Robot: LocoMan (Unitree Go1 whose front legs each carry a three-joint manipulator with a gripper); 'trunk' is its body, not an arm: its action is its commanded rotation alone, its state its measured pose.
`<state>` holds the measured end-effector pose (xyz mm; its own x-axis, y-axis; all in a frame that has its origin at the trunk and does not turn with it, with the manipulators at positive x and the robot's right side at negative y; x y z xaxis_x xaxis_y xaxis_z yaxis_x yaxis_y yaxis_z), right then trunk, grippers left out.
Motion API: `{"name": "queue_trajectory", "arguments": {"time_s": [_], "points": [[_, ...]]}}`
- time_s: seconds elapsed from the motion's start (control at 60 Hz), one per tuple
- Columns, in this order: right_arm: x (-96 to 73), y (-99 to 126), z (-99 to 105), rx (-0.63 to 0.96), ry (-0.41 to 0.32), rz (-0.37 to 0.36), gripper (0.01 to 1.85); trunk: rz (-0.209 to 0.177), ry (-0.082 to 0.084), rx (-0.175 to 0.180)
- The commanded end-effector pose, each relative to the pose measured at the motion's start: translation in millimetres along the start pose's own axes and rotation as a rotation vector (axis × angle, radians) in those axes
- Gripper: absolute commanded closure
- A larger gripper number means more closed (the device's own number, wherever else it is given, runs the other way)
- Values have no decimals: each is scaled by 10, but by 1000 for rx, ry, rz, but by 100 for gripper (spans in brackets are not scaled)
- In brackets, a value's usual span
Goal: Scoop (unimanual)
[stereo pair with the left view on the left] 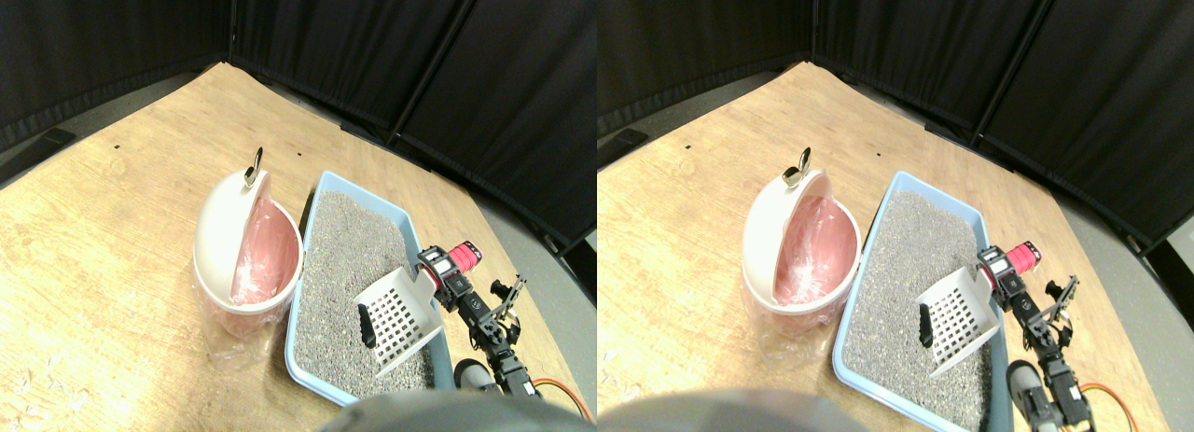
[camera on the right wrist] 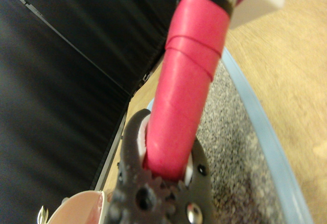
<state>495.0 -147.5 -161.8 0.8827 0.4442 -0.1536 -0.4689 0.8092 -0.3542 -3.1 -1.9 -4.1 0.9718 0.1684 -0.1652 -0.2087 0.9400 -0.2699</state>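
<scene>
- Low right, we see our gripper (stereo pair with the left view on the left: 446,275) closed on the scoop's red handle (camera on the right wrist: 190,86).
- The white scoop (stereo pair with the left view on the left: 399,320) rests on the litter (stereo pair with the left view on the left: 354,255), a dark lump (stereo pair with the left view on the left: 366,326) at its left edge.
- The blue tray (stereo pair with the left view on the left: 297,311) sits mid-frame.
- Left of it, touching, stands the pink-lined bin (stereo pair with the left view on the left: 247,255).

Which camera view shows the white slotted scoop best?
The stereo pair view: the whole scoop shows over the grey litter, a dark lump in it. The wrist view shows only its pink wrapped handle.
</scene>
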Motion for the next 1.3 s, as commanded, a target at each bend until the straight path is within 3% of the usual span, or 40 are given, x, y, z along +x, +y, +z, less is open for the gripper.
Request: {"name": "queue_trajectory", "arguments": {"time_s": [0.017, 0.1, 0.167, 0.217, 0.417, 0.467, 0.517, 0.533, 0.6, 0.65, 0.85, 1.15, 1.233, 1.3], "points": [[17, -116, 125, 69, -66, -73, 180, -2, -8, -6], [6, -181, 181, 137, -84, -106, 180, -7, -15, -2], [-5, -255, 235, 257, -80, -190, 180, -11, -22, 0], [-11, -312, 252, 325, -83, -210, 180, -14, -25, 1], [-62, -479, 280, 388, -126, -249, 180, -24, -43, 10], [-87, -525, 273, 408, -151, -292, 180, -27, -52, 15], [-93, -561, 248, 441, -167, -260, 180, -29, -56, 18], [-110, -561, 253, 463, -171, -297, 180, -31, -59, 21], [-153, -592, 236, 513, -188, -313, 180, -34, -67, 25], [-168, -606, 228, 526, -199, -293, 180, -37, -74, 29], [-262, -677, 292, 629, -212, -329, 180, -48, -99, 44], [-271, -728, 394, 794, -228, -308, 180, -50, -111, 51], [-244, -729, 379, 777, -231, -273, 180, -49, -112, 51], [-241, -714, 387, 760, -221, -295, 180, -47, -111, 51]]}}
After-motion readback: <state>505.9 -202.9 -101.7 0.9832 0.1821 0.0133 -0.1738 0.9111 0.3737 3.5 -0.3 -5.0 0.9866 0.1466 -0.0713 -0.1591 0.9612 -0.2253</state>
